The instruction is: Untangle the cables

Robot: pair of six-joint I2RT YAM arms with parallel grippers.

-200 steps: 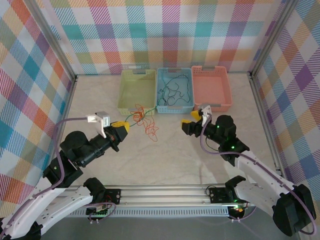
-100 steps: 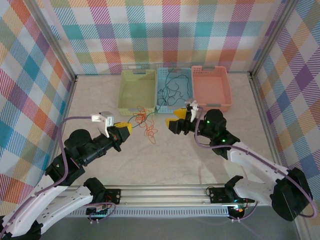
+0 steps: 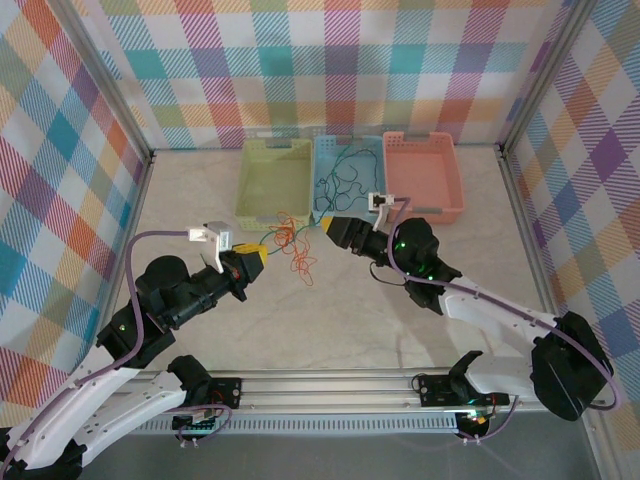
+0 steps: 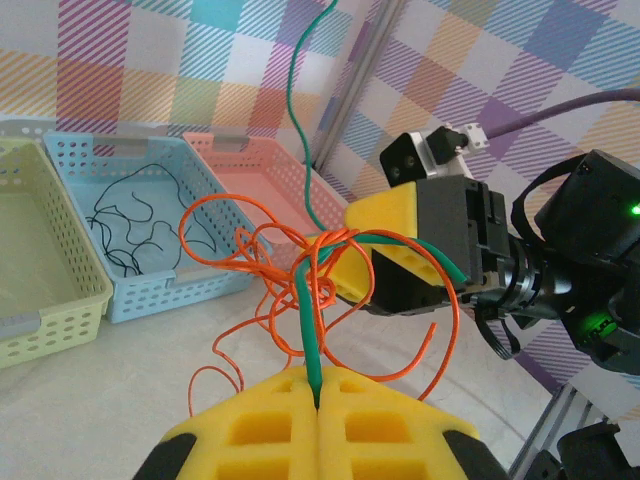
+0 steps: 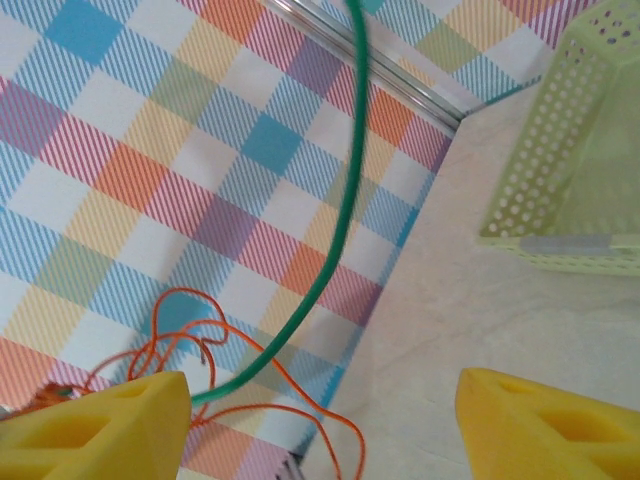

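Two arms of one build: the left arm point(image 3: 170, 295) and the right arm point(image 3: 440, 265) pair black cylindrical joint housings with smooth white shells on the lower links. A purple-grey cable point(image 4: 575, 102) runs from each wrist. The left gripper point(image 3: 252, 262) and the right gripper point(image 3: 333, 228) wear yellow pads point(image 4: 335, 397) moulded with rectangular recesses, set on black finger bodies. A small white camera bracket point(image 3: 212, 237) tops each wrist. Green indicator lights point(image 4: 597, 325) glow on the right arm's housings. Both bases sit on a silver slotted rail point(image 3: 320, 395).
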